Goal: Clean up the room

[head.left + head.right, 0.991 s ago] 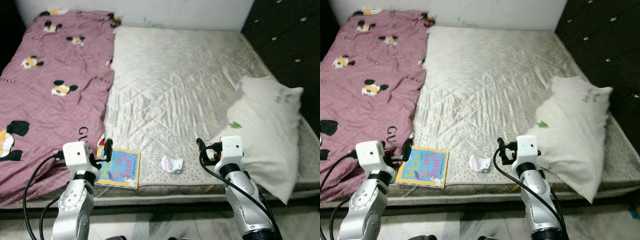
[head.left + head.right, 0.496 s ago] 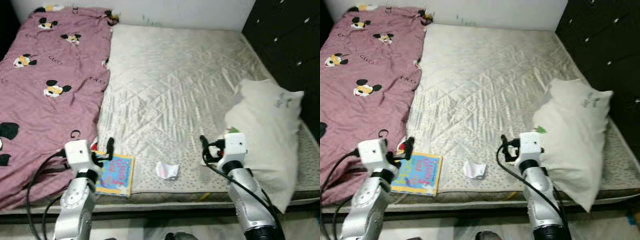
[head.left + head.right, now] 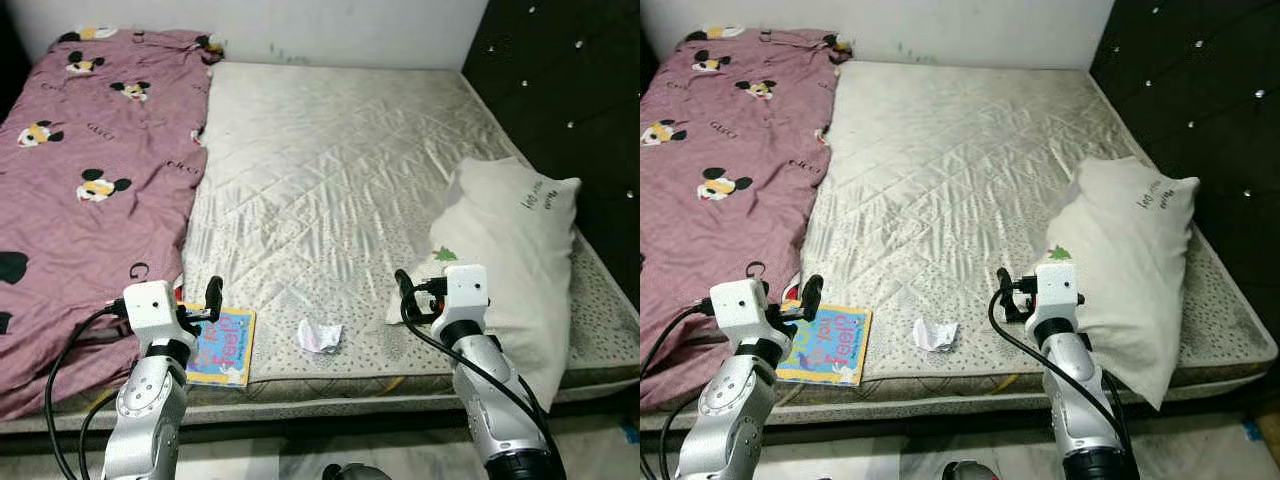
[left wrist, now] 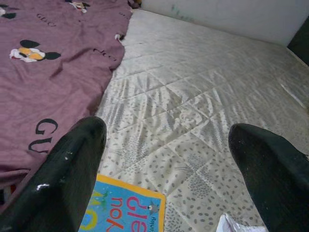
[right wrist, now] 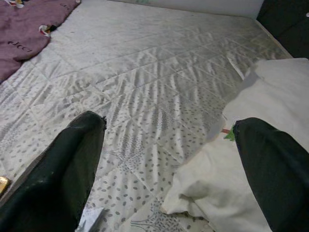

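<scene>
A crumpled white paper (image 3: 319, 336) lies near the front edge of the pale quilted mattress (image 3: 330, 170). A colourful children's book (image 3: 220, 346) rests left of it, beside a purple cartoon-mouse blanket (image 3: 90, 190) that covers the bed's left side. On the right side a white pillow (image 3: 510, 260) lies askew. My left gripper (image 3: 210, 296) hovers open just above the book (image 4: 125, 215), nothing between its fingers (image 4: 72, 169). My right gripper (image 3: 403, 290) is open next to the pillow (image 5: 251, 145), right of the paper (image 5: 91, 220).
A dark tufted panel (image 3: 560, 90) rises along the bed's right side. A white wall (image 3: 340, 30) closes the far end. Pale floor (image 3: 300, 465) runs below the mattress's front edge, where my two arms reach up.
The whole picture has shifted, so the camera moved and more of the dark panel on the right shows. Both grippers stay open in much the same poses over the front edge.
</scene>
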You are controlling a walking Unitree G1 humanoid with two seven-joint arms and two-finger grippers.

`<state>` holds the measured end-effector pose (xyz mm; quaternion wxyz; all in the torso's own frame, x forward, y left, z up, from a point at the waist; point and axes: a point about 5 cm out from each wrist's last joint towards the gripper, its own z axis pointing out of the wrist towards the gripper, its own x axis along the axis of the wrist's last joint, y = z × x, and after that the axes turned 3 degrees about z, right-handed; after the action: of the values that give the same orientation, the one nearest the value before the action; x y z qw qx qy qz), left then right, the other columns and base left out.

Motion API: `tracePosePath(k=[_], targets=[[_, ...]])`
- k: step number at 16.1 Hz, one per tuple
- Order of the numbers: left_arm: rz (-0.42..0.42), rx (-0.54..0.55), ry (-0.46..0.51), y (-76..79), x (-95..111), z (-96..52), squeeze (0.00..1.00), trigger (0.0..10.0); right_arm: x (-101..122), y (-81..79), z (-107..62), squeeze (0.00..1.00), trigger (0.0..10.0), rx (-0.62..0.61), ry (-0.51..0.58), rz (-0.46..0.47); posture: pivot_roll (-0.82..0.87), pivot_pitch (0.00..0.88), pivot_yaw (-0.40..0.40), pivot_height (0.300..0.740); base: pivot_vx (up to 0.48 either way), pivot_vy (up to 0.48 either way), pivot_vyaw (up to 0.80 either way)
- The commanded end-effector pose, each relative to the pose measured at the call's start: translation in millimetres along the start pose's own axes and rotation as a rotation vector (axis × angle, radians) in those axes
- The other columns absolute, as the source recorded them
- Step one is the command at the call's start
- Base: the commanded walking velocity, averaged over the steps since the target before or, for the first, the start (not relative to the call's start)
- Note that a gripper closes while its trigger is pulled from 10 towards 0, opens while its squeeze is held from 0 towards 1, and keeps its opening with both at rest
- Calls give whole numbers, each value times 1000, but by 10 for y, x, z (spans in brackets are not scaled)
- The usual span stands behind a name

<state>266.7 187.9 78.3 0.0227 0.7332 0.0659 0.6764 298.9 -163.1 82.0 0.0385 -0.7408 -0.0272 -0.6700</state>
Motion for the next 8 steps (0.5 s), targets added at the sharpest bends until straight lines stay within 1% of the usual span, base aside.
tracePosePath(k=[1,7,8], targets=[[3,5,-18,-1,-18,12,0,10000,-19,22,1,0,10000,-8,-12,5,-2,142,-65,740,0,0,0],[-14,22,-23,-23,-24,6,0,10000,-16,32,-5,0,10000,-8,-13,10,-3,154,-65,740,0,0,0],[-15,20,-27,-21,-28,6,0,10000,-18,34,-7,0,10000,-9,-15,10,-3,155,-66,740,0,480,0]])
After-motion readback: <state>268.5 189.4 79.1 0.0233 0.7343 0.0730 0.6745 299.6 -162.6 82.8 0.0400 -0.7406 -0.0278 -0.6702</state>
